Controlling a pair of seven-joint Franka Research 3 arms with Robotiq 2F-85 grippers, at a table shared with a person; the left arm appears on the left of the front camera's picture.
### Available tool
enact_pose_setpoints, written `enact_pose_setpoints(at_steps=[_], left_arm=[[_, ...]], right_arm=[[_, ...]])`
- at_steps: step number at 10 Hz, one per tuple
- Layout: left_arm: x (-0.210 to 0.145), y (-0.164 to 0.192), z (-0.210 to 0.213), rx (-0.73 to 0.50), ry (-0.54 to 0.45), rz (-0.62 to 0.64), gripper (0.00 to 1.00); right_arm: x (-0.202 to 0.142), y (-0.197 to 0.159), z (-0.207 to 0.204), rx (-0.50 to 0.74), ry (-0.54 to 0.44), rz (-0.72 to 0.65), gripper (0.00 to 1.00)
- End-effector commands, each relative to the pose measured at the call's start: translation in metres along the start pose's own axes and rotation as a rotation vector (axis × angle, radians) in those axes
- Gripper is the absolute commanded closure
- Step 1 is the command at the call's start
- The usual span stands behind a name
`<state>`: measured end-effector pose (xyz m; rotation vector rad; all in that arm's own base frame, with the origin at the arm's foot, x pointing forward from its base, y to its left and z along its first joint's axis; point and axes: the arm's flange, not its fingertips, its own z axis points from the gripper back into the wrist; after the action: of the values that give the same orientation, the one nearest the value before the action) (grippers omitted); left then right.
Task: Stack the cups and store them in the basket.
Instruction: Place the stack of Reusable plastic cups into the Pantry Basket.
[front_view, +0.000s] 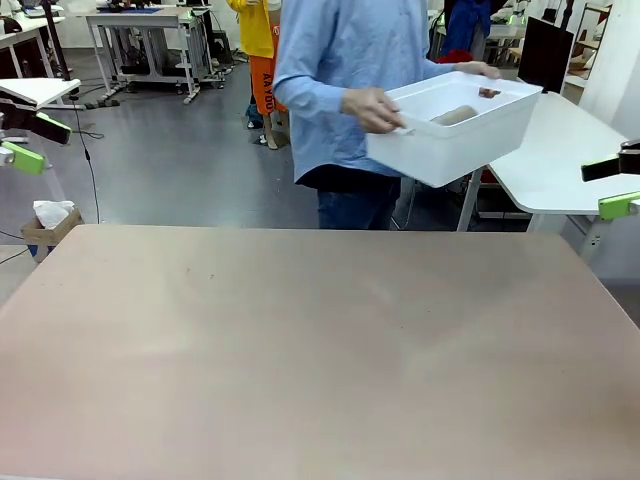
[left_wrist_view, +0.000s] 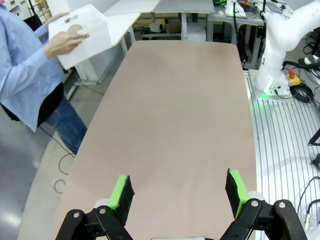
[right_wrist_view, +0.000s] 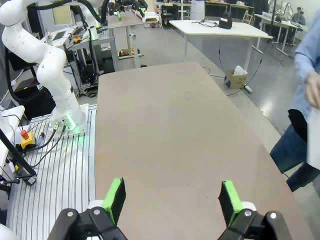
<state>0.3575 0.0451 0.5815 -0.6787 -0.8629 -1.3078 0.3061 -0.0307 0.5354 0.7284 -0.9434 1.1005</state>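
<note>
At the far side of the broad matte pinkish-tan table (front_view: 300, 340) stood a person in a light blue long-sleeved shirt (front_view: 340, 60), holding the large white rectangular plastic basket (front_view: 455, 135) lifted off the table and tilted, beyond the table's far edge and toward its right end. One hand (front_view: 372, 108) gripped the basket's near rim, the other hand (front_view: 478, 69) its far rim. Inside the basket lay 1 tan-brown tapered cup (front_view: 453, 116) on its side, with a small dark brown shape at the far wall that I could not make out. The left gripper (left_wrist_view: 178, 192) hung above the table's near left end, its 2 green-padded fingers (left_wrist_view: 120, 191) spread wide apart with nothing between them but bare tabletop; from there the basket showed off the table's left long side, pale against the blue sleeve. The right gripper (right_wrist_view: 172, 199) hovered above the table's opposite end, jaws fully parted and likewise holding nothing. In the front view both grippers sat well off to the table's 2 sides, green pads showing at the left edge (front_view: 25, 157) and at the right edge (front_view: 620, 205). A small cardboard box (front_view: 48, 228) stood on the grey floor just past the table's far left corner.
</note>
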Motion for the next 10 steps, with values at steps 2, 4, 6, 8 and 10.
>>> enact_pose_setpoints(at_steps=[2, 4, 6, 8, 10], left_arm=[[0.0034, 0.0015, -0.0011, 0.014, -0.020, 0.000, 0.03], [0.0034, 0.0015, -0.0011, 0.014, -0.020, 0.000, 0.03], [0.0034, 0.0015, -0.0011, 0.014, -0.020, 0.000, 0.03], [0.0034, 0.0015, -0.0011, 0.014, -0.020, 0.000, 0.03], [0.0034, 0.0015, -0.0011, 0.014, -0.020, 0.000, 0.03]], right_arm=[[0.0031, -0.0011, 0.0003, 0.001, -0.016, 0.004, 0.00], [0.0031, -0.0011, 0.0003, 0.001, -0.016, 0.004, 0.00], [0.0031, -0.0011, 0.0003, 0.001, -0.016, 0.004, 0.00], [0.0031, -0.0011, 0.0003, 0.001, -0.016, 0.004, 0.00], [0.0031, -0.0011, 0.0003, 0.001, -0.016, 0.004, 0.00]])
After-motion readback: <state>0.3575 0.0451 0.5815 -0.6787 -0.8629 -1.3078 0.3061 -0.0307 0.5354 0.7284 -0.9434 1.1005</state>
